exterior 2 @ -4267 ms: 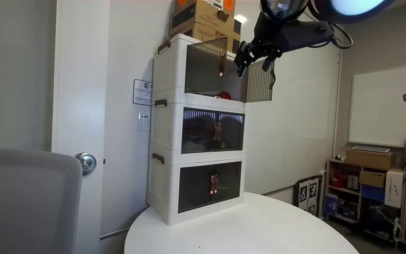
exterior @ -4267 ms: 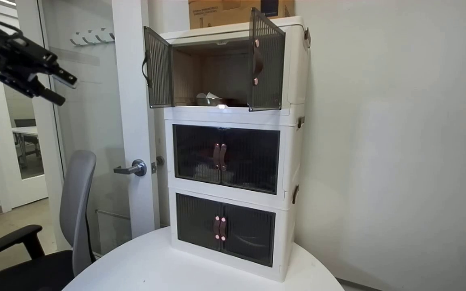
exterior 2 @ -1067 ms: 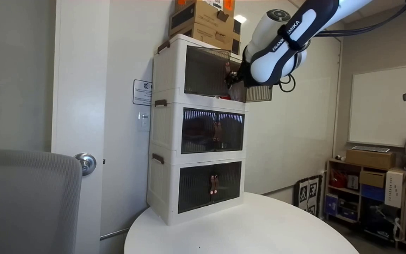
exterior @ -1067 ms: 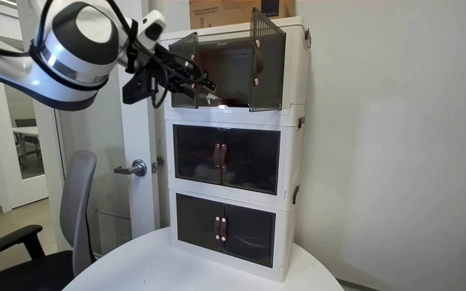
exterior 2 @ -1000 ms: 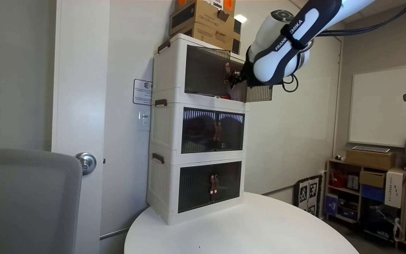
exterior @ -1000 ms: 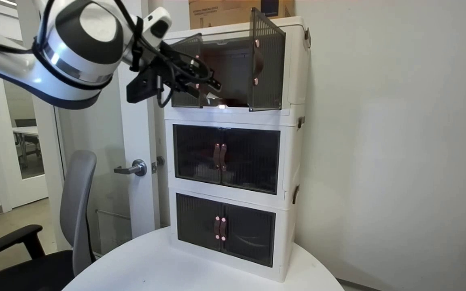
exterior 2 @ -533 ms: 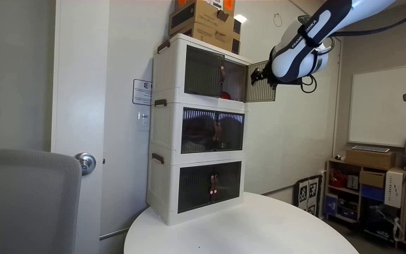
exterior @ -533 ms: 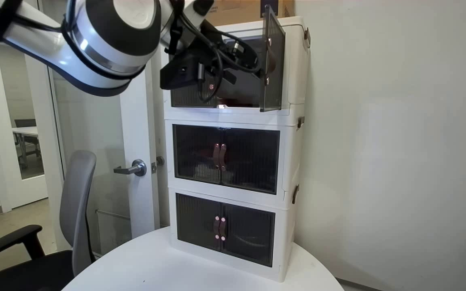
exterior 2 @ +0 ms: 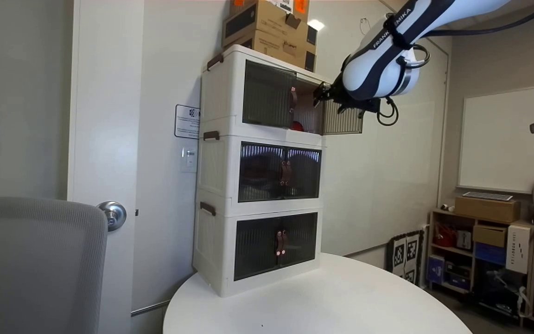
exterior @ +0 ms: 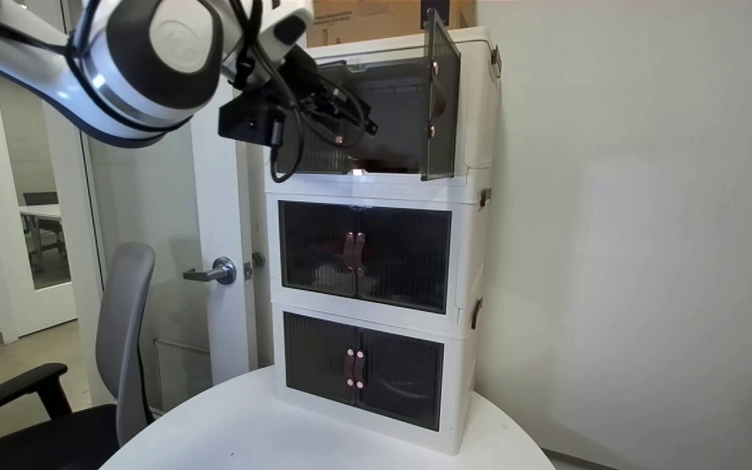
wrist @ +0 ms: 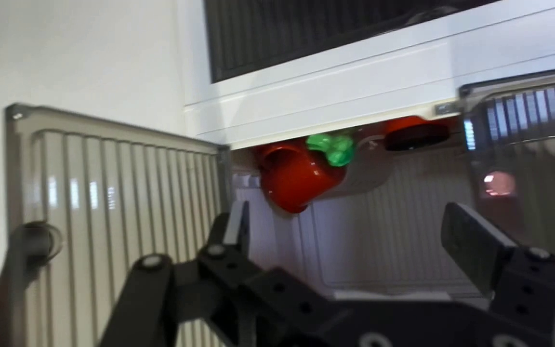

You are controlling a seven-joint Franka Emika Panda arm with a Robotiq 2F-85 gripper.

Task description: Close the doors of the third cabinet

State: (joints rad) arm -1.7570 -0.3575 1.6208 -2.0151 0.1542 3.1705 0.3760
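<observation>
two smoked ribbed doors [exterior 2: 269,95], which we find on the topmost white cabinet [exterior 2: 220,90] of three: one ajar, its mate wide open. one black hand [wrist: 346,214], jaws spread wide, facing the opening; one glossy red item [wrist: 299,180] inside.

My arm [exterior 2: 366,69] cut off by the edge in both exterior views, a top door [exterior 2: 346,124] partly hidden behind my gripper [exterior 2: 327,107], sign [exterior 2: 187,120] too small to read
</observation>
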